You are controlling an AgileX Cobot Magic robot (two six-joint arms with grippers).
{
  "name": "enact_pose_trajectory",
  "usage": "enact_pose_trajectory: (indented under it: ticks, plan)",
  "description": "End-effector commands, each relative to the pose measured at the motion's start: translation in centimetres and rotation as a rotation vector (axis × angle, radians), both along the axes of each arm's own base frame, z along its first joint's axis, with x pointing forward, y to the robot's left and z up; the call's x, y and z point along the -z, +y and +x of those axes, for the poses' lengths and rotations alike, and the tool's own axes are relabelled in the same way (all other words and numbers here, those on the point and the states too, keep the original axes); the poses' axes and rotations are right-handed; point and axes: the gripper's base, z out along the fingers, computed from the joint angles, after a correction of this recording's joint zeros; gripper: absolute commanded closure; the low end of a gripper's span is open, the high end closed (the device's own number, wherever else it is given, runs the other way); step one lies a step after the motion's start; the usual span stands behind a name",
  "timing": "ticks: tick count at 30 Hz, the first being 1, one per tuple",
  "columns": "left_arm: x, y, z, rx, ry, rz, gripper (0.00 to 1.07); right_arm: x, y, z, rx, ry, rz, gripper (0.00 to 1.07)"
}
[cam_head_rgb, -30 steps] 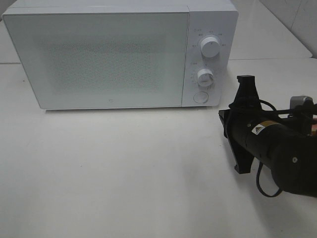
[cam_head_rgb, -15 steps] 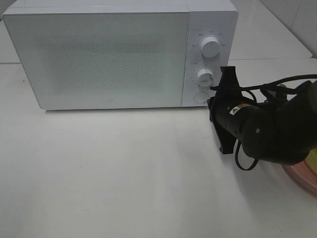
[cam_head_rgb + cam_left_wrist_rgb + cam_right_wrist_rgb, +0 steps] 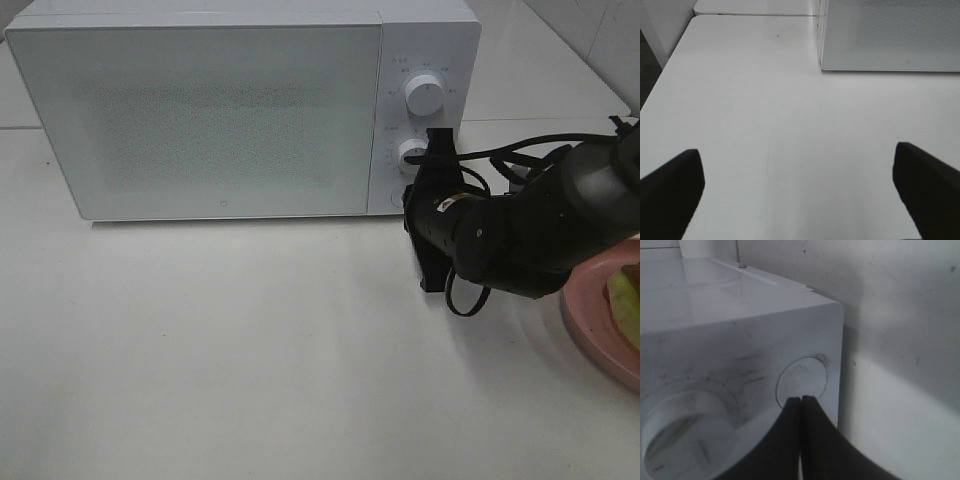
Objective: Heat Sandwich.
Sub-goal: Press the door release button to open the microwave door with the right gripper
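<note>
The white microwave (image 3: 200, 110) stands at the back with its door closed. My right gripper (image 3: 408, 196) is shut, and its fingertips meet at the lower rim of the round door button (image 3: 802, 377); in the right wrist view the gripper (image 3: 801, 399) holds nothing. At the right edge the sandwich (image 3: 626, 300), pale yellow-green, lies on a pink plate (image 3: 590, 325), partly cut off and in front of the right arm. My left gripper (image 3: 800, 200) is open over bare table, well in front of the microwave's (image 3: 890, 35) left corner; it does not show in the exterior view.
Two white knobs (image 3: 425, 95) (image 3: 412, 155) sit above the button on the control panel; the lower knob (image 3: 685, 425) is beside my right fingertips. The white table (image 3: 220, 340) stretches in front of the microwave. A cable loops under the right arm (image 3: 520, 235).
My right arm has swung left and toward the microwave, bringing its shut fingertips to the door button. This uncovered the pink plate and sandwich at the right edge.
</note>
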Motion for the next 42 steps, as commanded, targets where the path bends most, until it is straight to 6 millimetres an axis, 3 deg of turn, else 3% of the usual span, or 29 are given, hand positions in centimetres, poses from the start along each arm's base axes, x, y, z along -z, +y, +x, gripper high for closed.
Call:
enact_pose_trajectory:
  ticks: [1, 12, 33, 42]
  plan:
    - [0.1, -0.1, -0.3, 0.007, -0.029, -0.007, 0.1, 0.1, 0.0, 0.8, -0.001, 0.008, 0.009, 1.07]
    - [0.1, -0.1, -0.3, 0.007, -0.029, -0.007, 0.1, 1.0, 0.0, 2.0, 0.032, -0.005, 0.023, 1.07]
    - [0.1, -0.1, -0.3, 0.007, -0.029, -0.007, 0.1, -0.9, -0.3, 4.0, 0.06, -0.183, 0.02, 1.07]
    - [0.1, -0.1, -0.3, 0.007, -0.029, -0.007, 0.1, -1.8, -0.4, 6.5, 0.089, -0.339, 0.021, 1.07]
